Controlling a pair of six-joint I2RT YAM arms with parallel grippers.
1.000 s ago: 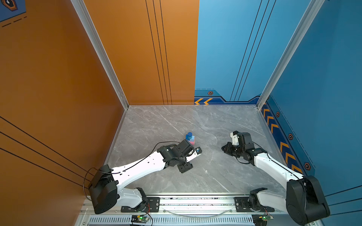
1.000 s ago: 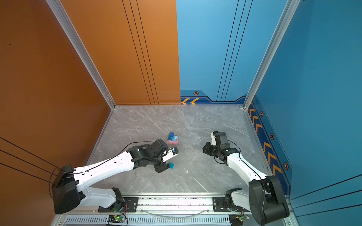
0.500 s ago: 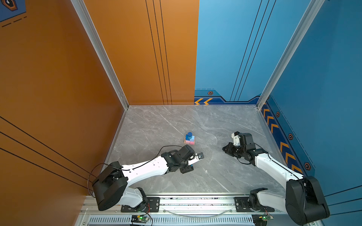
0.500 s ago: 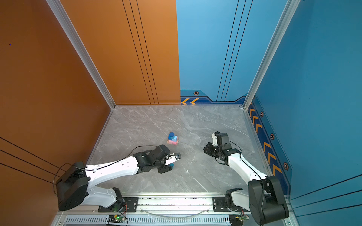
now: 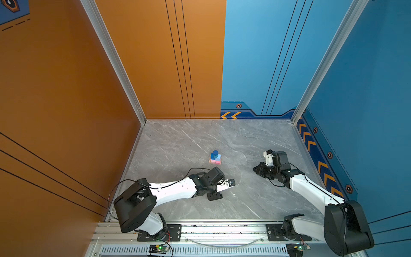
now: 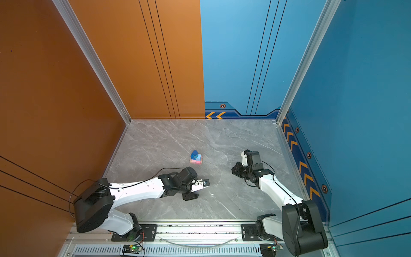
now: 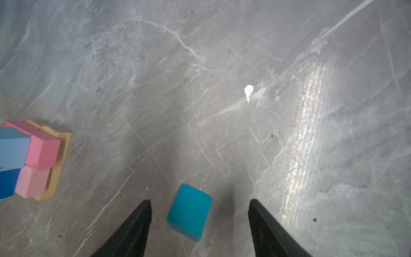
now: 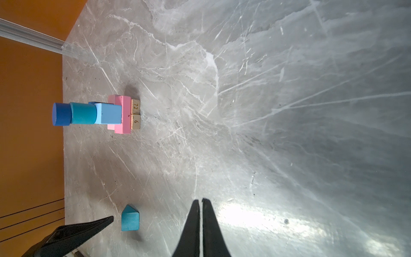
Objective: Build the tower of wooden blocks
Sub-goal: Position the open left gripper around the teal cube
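Where the matte painted blocks stand stacked mid-table, the tower (image 5: 215, 158) reads upward as two tan bars, pink bars crossing them, a light-blue cube, then a teal and a dark-blue cylinder, upright on the veined grey stone-look table (image 5: 200, 138). Left fingers (image 7: 133, 231), black and tapered, are spread wide with the loose teal triangular prism lying flat between the tips, touching neither. Right fingers (image 8: 193, 222) are pressed together, gripping nothing, well apart from the tower, with open table all round the stack.
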